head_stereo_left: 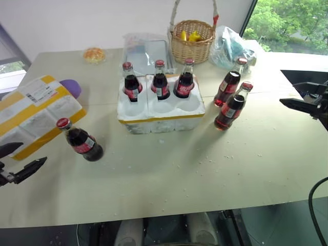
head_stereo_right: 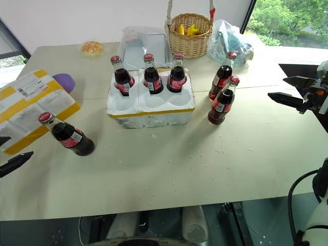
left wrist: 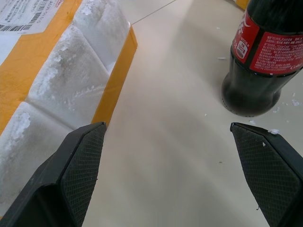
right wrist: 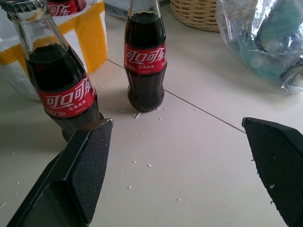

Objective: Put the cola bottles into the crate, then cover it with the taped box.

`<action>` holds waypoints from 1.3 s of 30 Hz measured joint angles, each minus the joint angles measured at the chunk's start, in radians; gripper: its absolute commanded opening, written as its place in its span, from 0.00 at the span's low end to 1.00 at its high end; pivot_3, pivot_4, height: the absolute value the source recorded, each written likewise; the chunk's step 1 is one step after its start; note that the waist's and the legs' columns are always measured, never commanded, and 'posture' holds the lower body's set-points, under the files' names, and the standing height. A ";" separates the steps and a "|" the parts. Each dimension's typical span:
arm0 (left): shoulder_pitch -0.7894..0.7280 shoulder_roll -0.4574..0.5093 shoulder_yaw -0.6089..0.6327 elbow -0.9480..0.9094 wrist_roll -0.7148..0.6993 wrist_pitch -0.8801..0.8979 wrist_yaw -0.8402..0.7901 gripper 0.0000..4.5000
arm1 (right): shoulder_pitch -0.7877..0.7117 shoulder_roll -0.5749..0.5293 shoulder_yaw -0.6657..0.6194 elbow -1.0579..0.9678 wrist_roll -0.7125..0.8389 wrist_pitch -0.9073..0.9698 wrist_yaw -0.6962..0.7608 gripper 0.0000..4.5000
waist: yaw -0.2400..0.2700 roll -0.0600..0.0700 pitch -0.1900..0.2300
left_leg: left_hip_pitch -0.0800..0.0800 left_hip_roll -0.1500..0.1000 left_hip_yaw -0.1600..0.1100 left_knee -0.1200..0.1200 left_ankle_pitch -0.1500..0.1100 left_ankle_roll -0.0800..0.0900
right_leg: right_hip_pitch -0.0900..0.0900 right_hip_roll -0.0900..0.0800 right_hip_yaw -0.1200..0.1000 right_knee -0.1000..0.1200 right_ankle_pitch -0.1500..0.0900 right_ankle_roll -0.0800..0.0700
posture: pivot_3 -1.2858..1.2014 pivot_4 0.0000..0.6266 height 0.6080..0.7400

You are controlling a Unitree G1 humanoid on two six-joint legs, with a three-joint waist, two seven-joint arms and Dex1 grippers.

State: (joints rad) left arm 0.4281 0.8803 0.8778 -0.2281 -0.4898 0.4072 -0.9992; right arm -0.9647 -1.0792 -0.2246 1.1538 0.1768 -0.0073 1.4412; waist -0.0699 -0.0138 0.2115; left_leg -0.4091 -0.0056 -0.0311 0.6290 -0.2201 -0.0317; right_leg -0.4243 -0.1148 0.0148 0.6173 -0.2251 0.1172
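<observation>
Cola bottles: six in all; three (head_stereo_left: 160,81) standing in the far row of wells of the crate (head_stereo_left: 161,114), three not yet loaded.
Crate: low white foam tray on the table (head_stereo_left: 169,174), yellow tape on its near edge; near row of wells empty (left open for the remaining three, by the look of it).
Right pair of bottles (head_stereo_left: 231,100): upright on the table just right of the crate, one behind the other, close together; probably parked within easy reach of the right arm.
Lone bottle (head_stereo_left: 80,140): left of the crate and nearer the table's front edge, upright though shown leaning; just beside the taped box.
Taped box (head_stereo_left: 36,114): well left of the crate, white foam under yellow bands, shipping label up; kept aside since covering comes last.
Left gripper (head_stereo_left: 15,163): fingers spread wide, holding nothing; low at the near left, aimed between taped box and lone bottle (likely next pick on that side).
Right gripper (head_stereo_left: 306,97): fingers spread wide, empty; well right of the crate, pointed toward the right pair.
Progress: roughly half of loading done; cover untouched.
Clutter beyond the crate: wicker basket (head_stereo_left: 192,41), plastic bags (head_stereo_left: 230,46).
</observation>
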 measured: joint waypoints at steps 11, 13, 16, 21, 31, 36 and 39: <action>-0.012 -0.016 -0.030 0.021 0.041 -0.022 0.021 0.98 | -0.017 0.001 0.001 0.012 -0.007 0.004 -0.031 1.00 | 0.001 0.000 0.000 | 0.000 0.000 0.000 0.000 0.000 0.000 | 0.000 0.000 0.000 0.000 0.000 0.000 | 0.52 0.24 0.98; -0.016 -0.016 -0.030 0.021 0.018 -0.003 0.015 0.98 | -0.017 0.001 0.002 0.012 -0.007 0.023 -0.024 1.00 | 0.000 0.000 0.000 | 0.000 0.000 0.000 0.000 0.000 0.000 | 0.000 0.000 0.000 0.001 0.000 0.000 | 0.52 0.24 0.98; -0.030 -0.016 -0.029 0.021 -0.001 0.006 0.013 0.98 | -0.017 0.001 0.002 0.012 -0.007 0.022 -0.027 1.00 | 0.000 0.000 0.000 | 0.000 0.000 0.000 0.000 0.000 0.000 | 0.000 0.000 0.000 0.001 0.000 0.000 | 0.52 0.24 0.98; -0.079 -0.015 -0.027 0.021 -0.074 0.051 -0.006 0.98 | -0.017 -0.010 0.001 0.006 -0.004 0.031 -0.010 1.00 | 0.002 0.000 0.000 | 0.000 0.000 0.000 0.001 0.000 0.000 | 0.000 0.000 0.000 0.002 0.000 0.000 | 0.52 0.24 0.98; -0.086 0.071 -0.024 -0.006 -0.215 0.181 -0.150 0.98 | 0.027 -0.145 -0.037 -0.364 0.156 0.336 0.163 1.00 | -0.001 0.000 0.000 | 0.001 0.002 0.001 0.000 0.000 0.000 | -0.001 0.002 0.001 0.003 0.000 0.000 | 0.52 0.24 0.98; -0.073 0.090 -0.047 -0.007 -0.208 0.179 -0.203 0.98 | 0.312 -0.172 -0.124 -0.847 0.395 0.655 0.168 1.00 | 0.005 0.001 0.000 | 0.001 0.002 0.001 0.002 0.000 0.000 | -0.001 0.002 0.002 0.005 0.000 0.000 | 0.52 0.24 0.98; -0.086 0.092 -0.081 -0.004 -0.191 0.170 -0.209 0.98 | 0.429 -0.173 -0.205 -1.084 0.513 0.800 0.161 1.00 | 0.012 0.001 0.000 | 0.001 0.002 0.001 0.003 0.000 0.000 | -0.002 0.002 0.002 0.006 0.000 0.000 | 0.52 0.24 0.98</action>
State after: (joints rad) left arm 0.3423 0.9722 0.7967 -0.2325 -0.6812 0.5769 -1.2080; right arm -0.5356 -1.2524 -0.4299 0.0699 0.6900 0.7924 1.6021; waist -0.0577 -0.0132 0.2112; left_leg -0.4081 -0.0037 -0.0302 0.6319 -0.2201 -0.0315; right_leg -0.4258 -0.1127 0.0170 0.6233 -0.2253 0.1171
